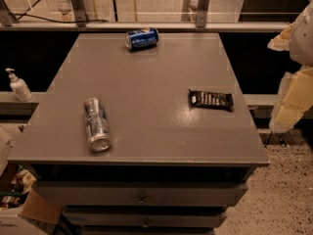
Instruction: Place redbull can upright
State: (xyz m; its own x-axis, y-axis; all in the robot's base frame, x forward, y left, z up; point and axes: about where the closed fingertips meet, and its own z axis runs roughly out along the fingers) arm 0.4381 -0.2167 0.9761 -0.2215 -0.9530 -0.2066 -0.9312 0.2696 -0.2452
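The redbull can [96, 124] is a slim silver-grey can with faint blue markings. It lies on its side on the grey table [146, 82], near the front left, with one end facing the front edge. My gripper [292, 89] shows as cream and white parts at the right edge of the view, off the table's right side and well away from the can. It holds nothing that I can see.
A shorter bright blue can [141, 38] lies on its side at the table's far edge. A black snack bar wrapper [211, 100] lies flat at the right. A white pump bottle [18, 86] stands on a ledge at left. Drawers [142, 195] sit below the tabletop, with cardboard boxes [29, 209] at lower left.
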